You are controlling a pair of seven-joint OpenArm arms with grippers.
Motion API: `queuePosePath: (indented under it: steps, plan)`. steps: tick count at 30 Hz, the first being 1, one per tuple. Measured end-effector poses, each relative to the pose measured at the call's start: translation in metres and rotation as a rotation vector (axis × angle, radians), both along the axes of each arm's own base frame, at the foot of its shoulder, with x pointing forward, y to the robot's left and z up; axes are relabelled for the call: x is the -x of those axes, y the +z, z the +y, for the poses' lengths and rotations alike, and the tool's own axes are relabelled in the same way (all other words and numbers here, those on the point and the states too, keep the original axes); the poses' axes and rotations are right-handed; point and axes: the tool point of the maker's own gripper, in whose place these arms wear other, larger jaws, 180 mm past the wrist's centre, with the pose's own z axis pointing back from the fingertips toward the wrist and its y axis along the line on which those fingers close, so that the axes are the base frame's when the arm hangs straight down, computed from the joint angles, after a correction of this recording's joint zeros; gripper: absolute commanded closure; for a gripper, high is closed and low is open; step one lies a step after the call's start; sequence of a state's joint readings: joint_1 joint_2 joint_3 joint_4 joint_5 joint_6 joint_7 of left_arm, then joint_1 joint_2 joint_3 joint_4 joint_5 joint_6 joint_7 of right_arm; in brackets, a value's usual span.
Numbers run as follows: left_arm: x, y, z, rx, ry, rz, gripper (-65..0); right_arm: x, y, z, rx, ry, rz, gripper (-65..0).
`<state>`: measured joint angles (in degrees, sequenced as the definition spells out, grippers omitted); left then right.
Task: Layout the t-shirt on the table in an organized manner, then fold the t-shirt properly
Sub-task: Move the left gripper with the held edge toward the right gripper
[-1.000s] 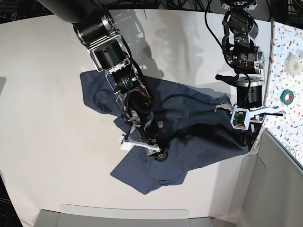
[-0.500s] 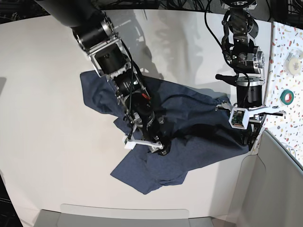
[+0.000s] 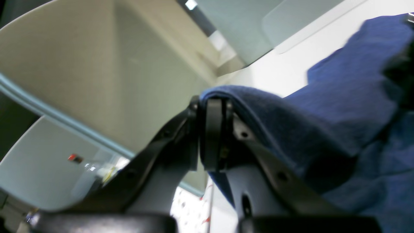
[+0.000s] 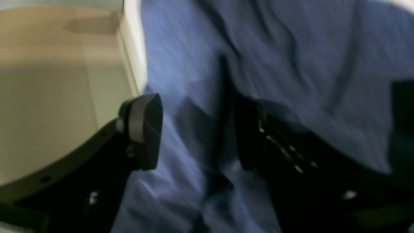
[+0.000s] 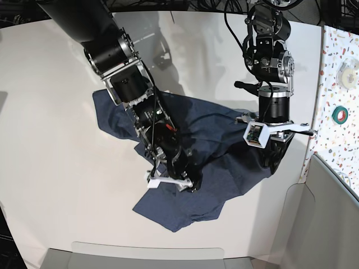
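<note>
Right tool [image 4: 197, 132] jaws apart, low over rumpled navy t-shirt [image 4: 300, 51]. Fabric fold rises between fingers [image 4: 145, 126]. White counter [image 4: 134, 42] edge strip at upper left, beige surface beyond. View blurred.

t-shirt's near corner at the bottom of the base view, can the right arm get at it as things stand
Probably yes. The right pincer is open over the t-shirt, a little way in from that corner, with rumpled cloth under it. The left pincer is shut on the right-hand edge, clear of the way.
</note>
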<state>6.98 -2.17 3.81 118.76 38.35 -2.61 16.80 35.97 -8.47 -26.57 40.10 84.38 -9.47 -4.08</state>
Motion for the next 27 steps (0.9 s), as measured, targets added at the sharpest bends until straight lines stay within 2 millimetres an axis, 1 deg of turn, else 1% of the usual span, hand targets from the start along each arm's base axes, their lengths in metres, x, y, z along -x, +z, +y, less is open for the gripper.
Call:
queuePosePath:
  steps: [3,5,7,9,13,15,19,23,27]
  plan:
    - [0.0,0.001,0.001,0.006,0.009,-0.004,0.0,-0.015,0.02,-0.002,0.003,-0.002,-0.041,-35.5]
    - [0.0,0.001,0.001,0.006,0.009,-0.004,0.0,-0.019,0.031,0.0,-0.004,0.001,-0.065,-35.4]
    - [0.0,0.001,0.001,0.006,0.009,-0.004,0.0,-0.018,0.036,0.005,-0.014,0.016,-0.074,-35.4]
    - [0.0,0.001,0.001,0.008,0.011,-0.005,0.0,-0.01,0.03,0.013,-0.002,0.052,-0.066,-35.3]
    - [0.0,0.002,0.004,0.006,0.018,-0.008,0.0,0.015,0.002,0.031,0.037,0.123,-0.022,-35.3]
    - [0.0,0.002,0.004,0.007,0.017,-0.007,0.0,0.024,-0.007,0.036,0.059,0.147,-0.008,-35.3]
    - [0.0,0.003,0.004,0.006,0.018,-0.011,0.0,0.031,-0.01,0.044,0.075,0.179,-0.015,-35.3]
    - [0.0,0.002,0.014,0.002,0.045,-0.006,0.0,0.044,-0.024,0.046,0.075,0.186,0.003,-35.3]
    - [-0.003,0.008,0.015,0.004,0.05,-0.021,0.0,0.045,-0.025,0.047,0.071,0.189,0.011,-35.3]
